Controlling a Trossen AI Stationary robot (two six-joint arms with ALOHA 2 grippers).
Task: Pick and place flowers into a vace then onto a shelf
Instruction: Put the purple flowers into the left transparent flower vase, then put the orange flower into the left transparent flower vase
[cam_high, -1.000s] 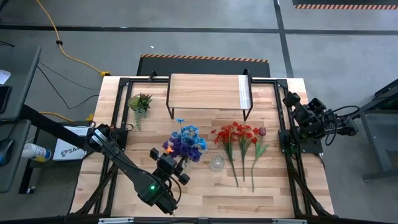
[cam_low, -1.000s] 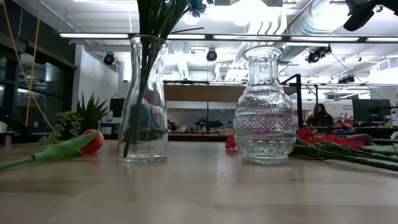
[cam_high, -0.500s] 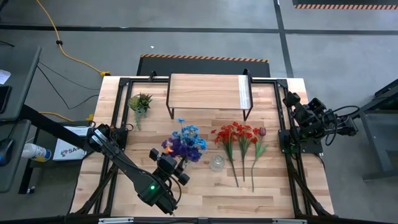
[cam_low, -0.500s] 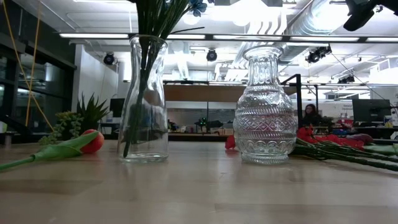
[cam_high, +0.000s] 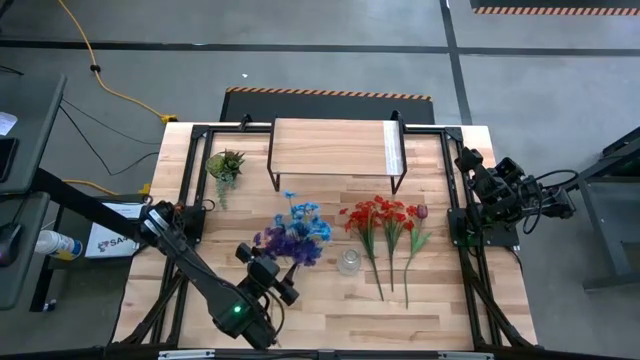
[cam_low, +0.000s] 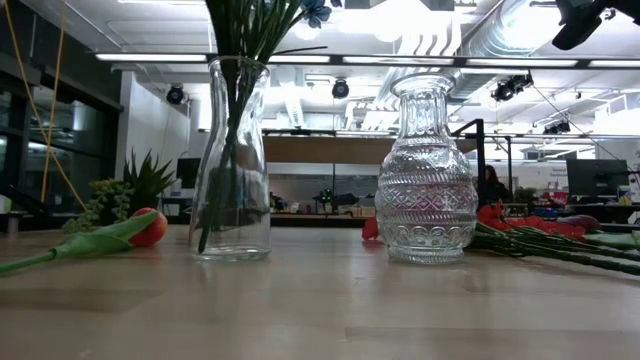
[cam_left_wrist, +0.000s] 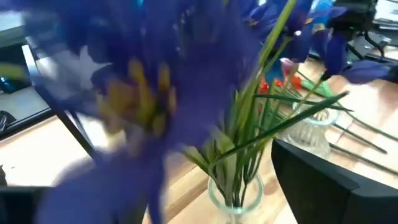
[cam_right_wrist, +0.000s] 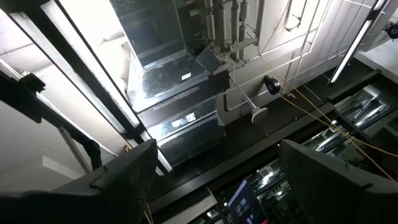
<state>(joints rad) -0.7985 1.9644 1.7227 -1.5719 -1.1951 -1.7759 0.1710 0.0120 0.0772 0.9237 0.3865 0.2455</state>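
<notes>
Left gripper (cam_high: 272, 282) lower centre, fingers spread beside blue and purple flowers (cam_high: 295, 236) in tall clear glass vase (cam_low: 232, 160) | right gripper (cam_high: 470, 165) parked right edge, fingers spread | tip: retreat straight, avoid snagging stems | red flowers (cam_high: 385, 217) lie on counter (cam_high: 330, 300)

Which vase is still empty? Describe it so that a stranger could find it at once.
Start from the wooden shelf at the back of the table. In front of it, between the blue and purple bunch and the red flowers lying flat, stands the empty vase. Unlike the smooth, slim vase holding stems, it is round-bellied with patterned glass.
</notes>
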